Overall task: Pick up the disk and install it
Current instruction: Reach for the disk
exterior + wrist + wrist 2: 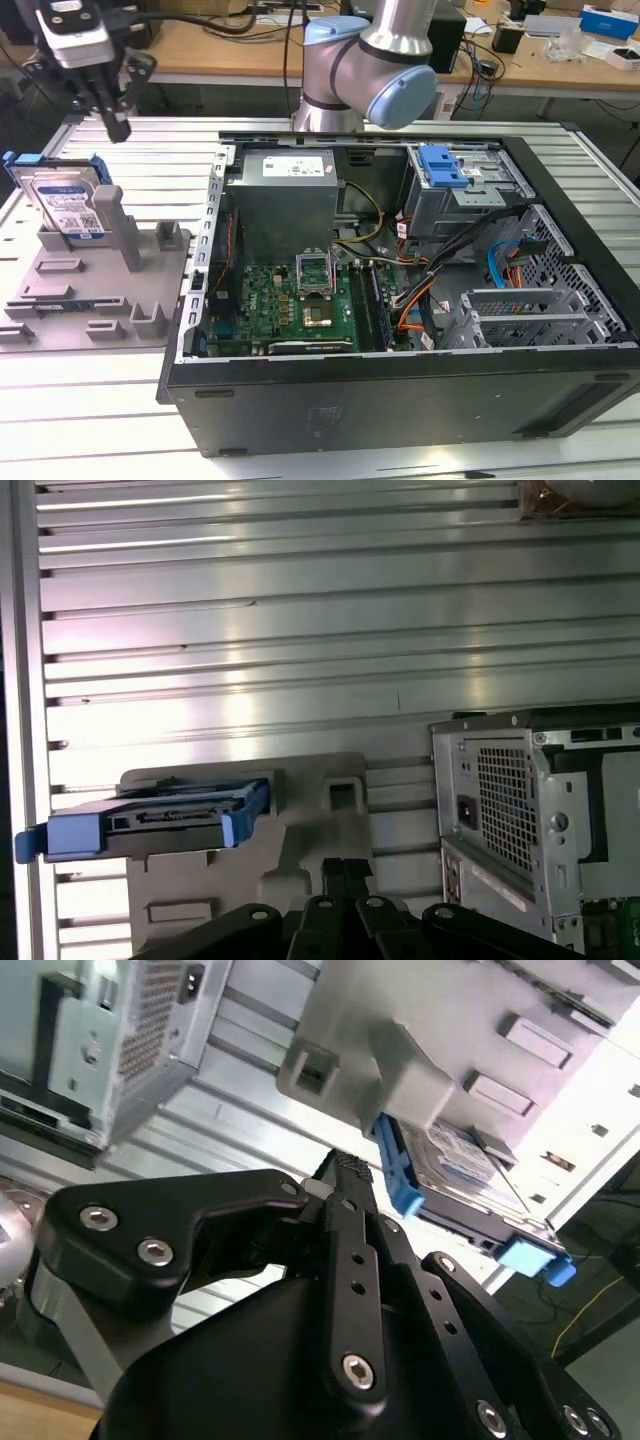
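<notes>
One disk [65,205] in play and it's not picked up yet: it's parked on its short end in a slot of the grey holder [100,290], just below the tool [118,130] and a touch off to one side, with a clear gap between them. Standing it up like that makes sense to me. The blue carrier [20,165] sticks up free of the holder, so there's an edge to pinch from above, and the holder's upright post props the disk so it can't tip over. The tool hangs over it pointing straight down. In the second wrist view its fingers [350,1250] look pressed together with nothing between them, so it's empty-handed. In the first wrist view the disk [160,815] shows edge-on just ahead of the tool [345,865], connector side out and a blue tab at each end. The open computer case [400,395] lies flat on the counter [90,400] well away from the tool, beyond the holder, with its side panel off so the insides can be reached from above. The drive cage [470,205] with the blue latch [443,165] sits at the end of the case furthest from the tool, and I'd guess that's where the disk belongs. So the job looks to be right at its start, nothing installed
</notes>
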You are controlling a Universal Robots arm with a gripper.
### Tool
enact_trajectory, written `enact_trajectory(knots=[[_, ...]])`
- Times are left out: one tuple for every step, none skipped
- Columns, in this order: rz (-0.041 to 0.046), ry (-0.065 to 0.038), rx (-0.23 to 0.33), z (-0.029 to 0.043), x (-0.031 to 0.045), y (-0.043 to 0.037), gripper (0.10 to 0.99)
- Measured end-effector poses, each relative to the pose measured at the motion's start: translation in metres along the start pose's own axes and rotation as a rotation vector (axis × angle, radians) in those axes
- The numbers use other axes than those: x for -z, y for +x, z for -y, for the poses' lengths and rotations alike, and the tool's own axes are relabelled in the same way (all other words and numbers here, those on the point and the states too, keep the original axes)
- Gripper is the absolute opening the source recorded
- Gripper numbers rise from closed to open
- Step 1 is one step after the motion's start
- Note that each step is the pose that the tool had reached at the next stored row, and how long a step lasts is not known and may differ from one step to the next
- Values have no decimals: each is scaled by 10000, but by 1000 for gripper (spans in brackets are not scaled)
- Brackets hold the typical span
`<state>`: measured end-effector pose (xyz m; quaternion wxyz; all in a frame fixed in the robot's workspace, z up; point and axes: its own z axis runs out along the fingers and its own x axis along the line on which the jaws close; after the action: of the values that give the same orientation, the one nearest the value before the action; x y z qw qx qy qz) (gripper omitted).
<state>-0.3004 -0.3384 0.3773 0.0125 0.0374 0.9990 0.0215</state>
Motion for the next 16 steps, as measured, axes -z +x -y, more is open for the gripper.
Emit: enact_trajectory(knots=[[0, 0, 1, -2, -3, 49, 106], [0, 0, 1, -6, -9, 122, 106], [0, 0, -1, -8, -12, 165, 106], [-1, 1, 0, -9, -16, 232, 106], [-1, 1, 1, -10, -19, 275, 106], [0, 0, 2, -11, -22, 330, 106], [-1, 0, 0, -11, -24, 395, 106], [-1, 1, 0, -10, -25, 439, 106], [-5, 2, 0, -9, -24, 479, 106], [-2, 0, -1, -9, -25, 489, 106], [-2, 0, 2, -10, -25, 491, 106], [-4, 1, 2, -10, -24, 493, 106], [-3, 0, 1, -10, -25, 496, 106], [-4, 1, 1, -11, -24, 498, 106], [-3, 0, 1, -11, -25, 501, 106], [-4, 0, 1, -12, -24, 503, 106]])
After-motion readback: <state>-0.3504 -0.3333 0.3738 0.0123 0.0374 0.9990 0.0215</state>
